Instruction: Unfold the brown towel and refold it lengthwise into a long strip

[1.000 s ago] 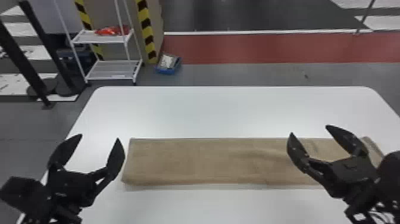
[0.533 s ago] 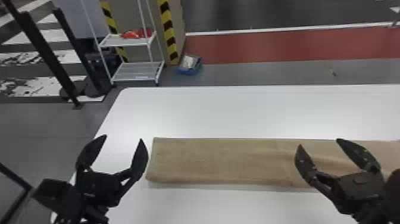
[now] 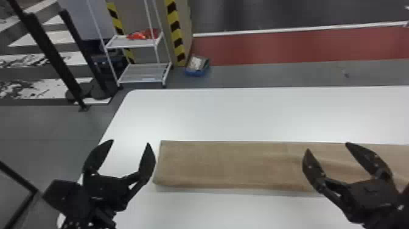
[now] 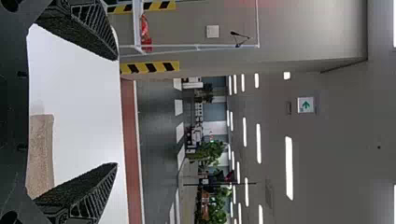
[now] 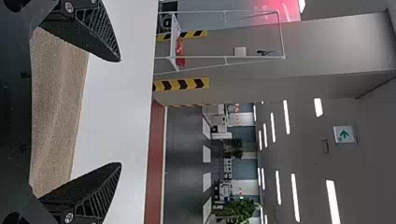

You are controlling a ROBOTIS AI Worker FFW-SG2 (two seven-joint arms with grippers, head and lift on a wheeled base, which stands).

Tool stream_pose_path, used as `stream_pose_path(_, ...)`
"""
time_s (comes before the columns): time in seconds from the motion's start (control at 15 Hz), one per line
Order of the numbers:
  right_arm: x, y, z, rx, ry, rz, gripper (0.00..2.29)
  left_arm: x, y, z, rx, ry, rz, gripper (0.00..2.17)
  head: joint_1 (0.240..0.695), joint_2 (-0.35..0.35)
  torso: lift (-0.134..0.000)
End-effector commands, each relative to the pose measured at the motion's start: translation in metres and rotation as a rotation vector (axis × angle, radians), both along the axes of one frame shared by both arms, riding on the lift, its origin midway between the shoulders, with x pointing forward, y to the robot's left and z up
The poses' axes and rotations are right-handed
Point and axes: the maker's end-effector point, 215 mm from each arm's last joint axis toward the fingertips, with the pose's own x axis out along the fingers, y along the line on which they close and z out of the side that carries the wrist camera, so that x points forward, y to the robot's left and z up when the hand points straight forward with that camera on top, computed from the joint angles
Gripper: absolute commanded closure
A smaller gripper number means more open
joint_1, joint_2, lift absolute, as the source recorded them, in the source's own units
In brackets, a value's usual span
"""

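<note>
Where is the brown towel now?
In the head view, the brown towel lies as a long strip on the white table, its left end right of the left gripper.

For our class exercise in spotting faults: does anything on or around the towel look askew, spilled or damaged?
One slight thing: the brown towel has a soft ripple near the right gripper, while its left part lies smoother. Nothing looks spilled or damaged.

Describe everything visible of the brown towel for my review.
The brown towel lies flat on the white table as a long, narrow strip running left to right. Its cloth looks finely textured, with a fairly straight left end and shallow ripples toward the right. The open right gripper overlaps it in the head view; neither that nor the left gripper holds it.
</note>
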Motion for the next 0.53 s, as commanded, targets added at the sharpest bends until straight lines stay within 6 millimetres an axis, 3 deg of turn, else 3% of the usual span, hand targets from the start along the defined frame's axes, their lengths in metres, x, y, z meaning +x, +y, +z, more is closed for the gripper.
stream_pose_path(0.0,-0.0015,0.0005,0.0026,0.002,-0.006,-0.002,0.09,-0.0004,0.0012,-0.0057,-0.006,0.018,0.007,0.07,0.695,0.177,-0.123)
stream_pose_path(0.47,-0.0028,-0.0013,0.0009,0.008,0.0,-0.006,0.09,-0.0015,-0.0002,-0.0062,-0.003,0.022,0.004,0.07,0.695,0.178,-0.123)
